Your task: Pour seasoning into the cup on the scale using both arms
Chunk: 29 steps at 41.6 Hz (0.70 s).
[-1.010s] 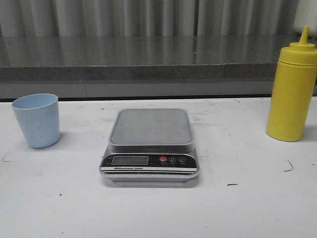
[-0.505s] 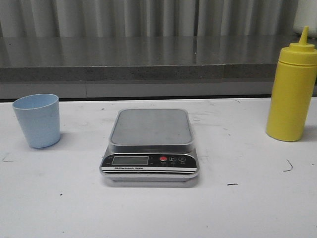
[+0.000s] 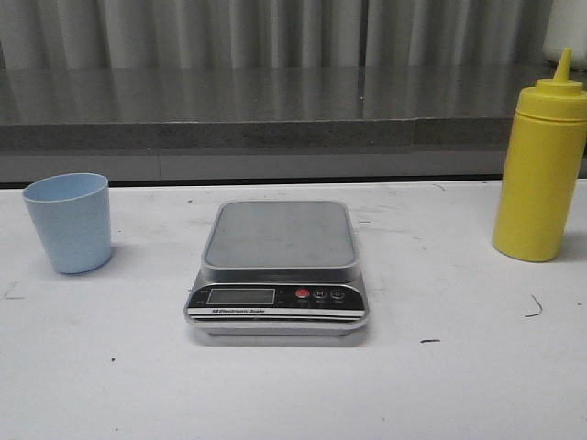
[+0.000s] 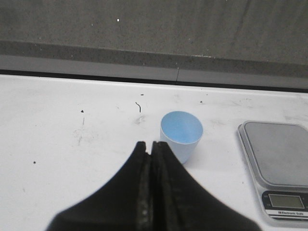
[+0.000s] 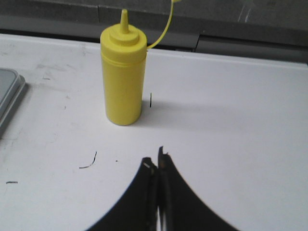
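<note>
The pale blue cup [image 3: 69, 223] stands upright on the white table at the left, apart from the scale [image 3: 278, 268] in the middle, whose steel platform is bare. The yellow seasoning bottle [image 3: 540, 165] stands upright at the right. Neither arm shows in the front view. In the left wrist view my left gripper [image 4: 149, 144] is shut and empty, high above the table and away from the cup [image 4: 181, 134], with the scale [image 4: 279, 163] beside it. In the right wrist view my right gripper [image 5: 155, 160] is shut and empty, a short way from the seasoning bottle [image 5: 122, 79].
A grey stone ledge [image 3: 275, 119] runs along the back edge of the table, with a corrugated metal wall behind it. A few small dark marks [image 3: 533, 309] lie on the white tabletop near the bottle.
</note>
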{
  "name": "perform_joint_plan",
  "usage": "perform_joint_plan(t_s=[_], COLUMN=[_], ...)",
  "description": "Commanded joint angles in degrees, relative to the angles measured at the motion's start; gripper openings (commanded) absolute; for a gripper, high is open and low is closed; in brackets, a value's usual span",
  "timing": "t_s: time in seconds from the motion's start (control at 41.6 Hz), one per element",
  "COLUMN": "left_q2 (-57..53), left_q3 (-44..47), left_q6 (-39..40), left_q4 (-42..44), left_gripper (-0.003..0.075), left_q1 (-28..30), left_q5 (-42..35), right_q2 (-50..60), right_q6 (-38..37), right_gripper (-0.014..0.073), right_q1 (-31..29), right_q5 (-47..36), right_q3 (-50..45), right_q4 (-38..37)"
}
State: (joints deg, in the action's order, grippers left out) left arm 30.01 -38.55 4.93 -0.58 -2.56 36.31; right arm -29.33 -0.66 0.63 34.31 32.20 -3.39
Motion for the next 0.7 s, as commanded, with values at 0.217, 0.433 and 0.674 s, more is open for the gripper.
perform_joint_plan(t_s=[0.217,0.433,0.674], left_q2=[8.34,16.30,29.09], left_q3=[-2.02,-6.47,-15.02], left_q6=[0.06,-0.08,-1.80], left_q4=[-0.22,0.25,0.25], left_gripper=[0.0350,0.0497,0.0472], left_q1=[-0.39,-0.48,-5.38], left_q5=[-1.69,2.55,5.71], right_q2=[-1.13,-1.13,-1.13], right_q6=[0.66,0.66,0.66], right_gripper=[0.0407,0.0509,0.0509], right_q1=[-0.30,-0.30,-0.30], right_q5=[-3.52,-3.52,-3.52], right_q3=[0.70,0.70,0.70], right_q4=[-0.69,-0.69,-0.69])
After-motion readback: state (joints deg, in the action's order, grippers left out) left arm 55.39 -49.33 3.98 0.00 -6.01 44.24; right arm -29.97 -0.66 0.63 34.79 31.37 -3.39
